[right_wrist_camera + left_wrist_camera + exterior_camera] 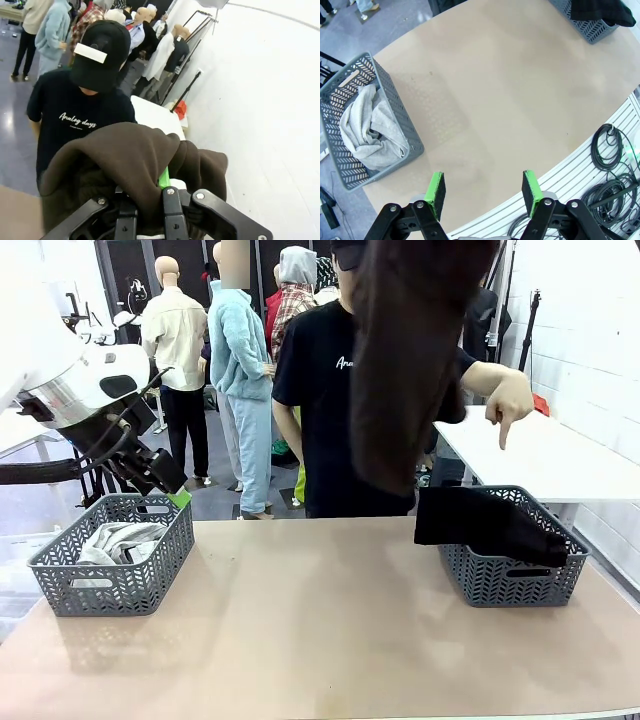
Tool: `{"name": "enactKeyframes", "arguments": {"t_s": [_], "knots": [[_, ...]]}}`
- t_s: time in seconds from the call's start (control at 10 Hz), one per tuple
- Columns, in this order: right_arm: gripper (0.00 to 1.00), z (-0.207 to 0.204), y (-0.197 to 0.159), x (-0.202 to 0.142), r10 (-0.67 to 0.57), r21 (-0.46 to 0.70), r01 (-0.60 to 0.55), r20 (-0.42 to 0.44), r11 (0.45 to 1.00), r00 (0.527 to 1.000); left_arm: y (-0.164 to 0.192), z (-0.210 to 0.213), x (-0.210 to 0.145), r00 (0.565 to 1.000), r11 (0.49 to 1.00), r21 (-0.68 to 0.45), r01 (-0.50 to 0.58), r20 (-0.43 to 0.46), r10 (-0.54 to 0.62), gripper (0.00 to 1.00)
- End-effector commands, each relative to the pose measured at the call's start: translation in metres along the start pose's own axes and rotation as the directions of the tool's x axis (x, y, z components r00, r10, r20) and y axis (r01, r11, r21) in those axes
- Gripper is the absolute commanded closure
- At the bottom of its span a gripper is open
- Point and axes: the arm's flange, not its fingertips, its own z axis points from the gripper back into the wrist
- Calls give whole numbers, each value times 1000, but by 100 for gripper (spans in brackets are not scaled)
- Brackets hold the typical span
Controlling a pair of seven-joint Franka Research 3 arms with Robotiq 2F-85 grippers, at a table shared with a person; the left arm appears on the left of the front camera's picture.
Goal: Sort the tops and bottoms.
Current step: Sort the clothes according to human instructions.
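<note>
one dark brown garment [135, 160] hangs pinched in my closed right end effector [150, 200], lifted high for sorting; my left end effector [484, 190] gapes empty above the tabletop [510, 100].

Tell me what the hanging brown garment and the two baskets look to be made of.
Brown garment: soft, matte, fleece-like cloth; it drapes in thick folds from the right claw. Baskets: grey moulded plastic, probably, given the rigid herringbone lattice walls.

Bare tabletop [320, 620] between two baskets [115, 555] [510, 565]; hanging brown garment [405, 360] mid-air.
</note>
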Motion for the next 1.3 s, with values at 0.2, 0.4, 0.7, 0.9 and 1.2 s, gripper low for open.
{"name": "enactKeyframes", "arguments": {"t_s": [0.2,0.4,0.7,0.9,1.2], "knots": [[100,2,21,2,17,36,-18,18,999,1000,1,0,1,1000,1000,0,-1,5,1,20],[100,2,21,2,17,36,-18,18,999,1000,1,0,1,1000,1000,0,-1,5,1,20],[100,-18,8,-10,6,-35,-9,-64,999,998,1,0,1,1000,1000,0,-1,5,1,20],[100,-22,-35,-18,-72,-140,57,-103,988,992,1,0,1,1000,1000,0,-1,5,1,20],[100,-21,-74,-45,-68,-186,29,-206,982,976,1,0,1,1000,1000,0,-1,5,1,20]]}}
